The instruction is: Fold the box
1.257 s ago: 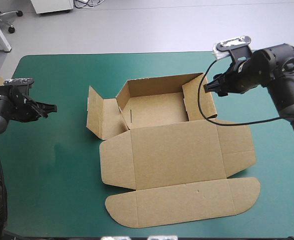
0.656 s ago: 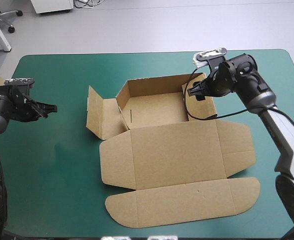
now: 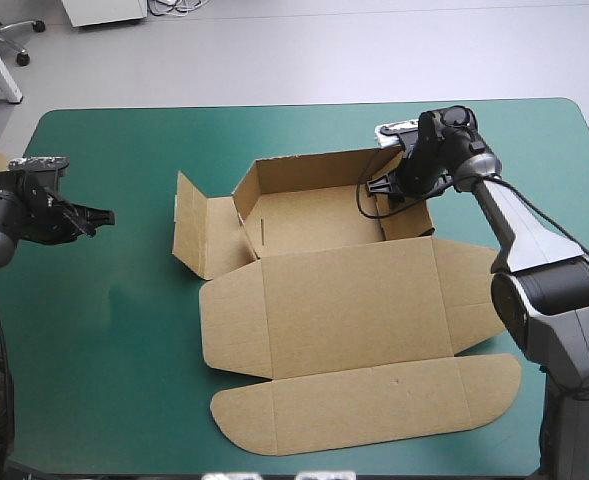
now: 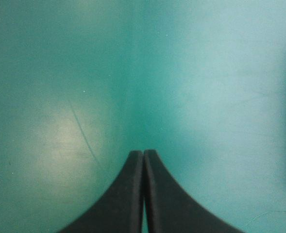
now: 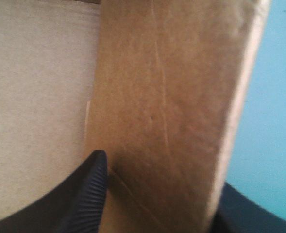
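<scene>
- Box [image 3: 344,300] lay in the middle of the teal-green table [image 3: 104,330], tray walls raised, lid flat.
- Right fingers [image 5: 84,194] stood apart, astride its right wall.
- Left fingers [image 4: 128,194] were pressed together, well left of it.

Bare teal-green cover [image 3: 114,330] left of the box [image 3: 344,300]; raised wall [image 5: 172,97] between right fingers [image 5: 92,184].

Box [image 3: 344,300]: matt brown cardbd; cover [image 3: 104,330]: smooth, w/ sheen.
</scene>
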### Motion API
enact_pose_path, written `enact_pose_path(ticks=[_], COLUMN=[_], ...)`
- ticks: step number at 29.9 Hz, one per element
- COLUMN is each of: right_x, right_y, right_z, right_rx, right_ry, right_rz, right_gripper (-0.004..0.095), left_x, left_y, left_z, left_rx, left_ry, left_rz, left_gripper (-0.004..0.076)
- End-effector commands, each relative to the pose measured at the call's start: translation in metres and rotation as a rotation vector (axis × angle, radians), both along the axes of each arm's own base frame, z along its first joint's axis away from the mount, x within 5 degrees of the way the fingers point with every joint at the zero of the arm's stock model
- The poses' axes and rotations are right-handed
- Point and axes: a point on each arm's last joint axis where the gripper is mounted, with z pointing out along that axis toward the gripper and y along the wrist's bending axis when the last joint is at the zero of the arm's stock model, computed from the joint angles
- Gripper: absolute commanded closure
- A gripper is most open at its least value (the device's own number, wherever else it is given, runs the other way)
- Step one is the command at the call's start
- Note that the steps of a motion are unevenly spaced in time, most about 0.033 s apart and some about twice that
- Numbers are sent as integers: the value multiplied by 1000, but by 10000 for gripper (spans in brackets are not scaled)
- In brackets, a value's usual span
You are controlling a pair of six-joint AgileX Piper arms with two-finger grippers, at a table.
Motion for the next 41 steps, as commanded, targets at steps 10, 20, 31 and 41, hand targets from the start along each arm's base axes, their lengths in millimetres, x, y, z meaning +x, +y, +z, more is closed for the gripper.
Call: enact_pose_path(ticks=[10, 20, 31, 41], right_x=[-5, -12, -56, -90], right_y=[-10, -42, -82, -89], right_z=[37, 94, 175, 209], right_rx=[-36, 50, 295, 386], right_ry=[-102, -291, -448, -501], right_rz=[-42, -137, -133, -91], right_gripper=[932, 940, 940, 940], left_x=[-1, 2, 16, 33], left_y=[-2, -2, -13, -40], left_z=[25, 27, 17, 5], left_rx=[14, 26, -113, -381], left_ry=[-116, -153, -194, -252], left_rz=[-3, -26, -83, -273], left_gripper=[738, 738, 738, 738])
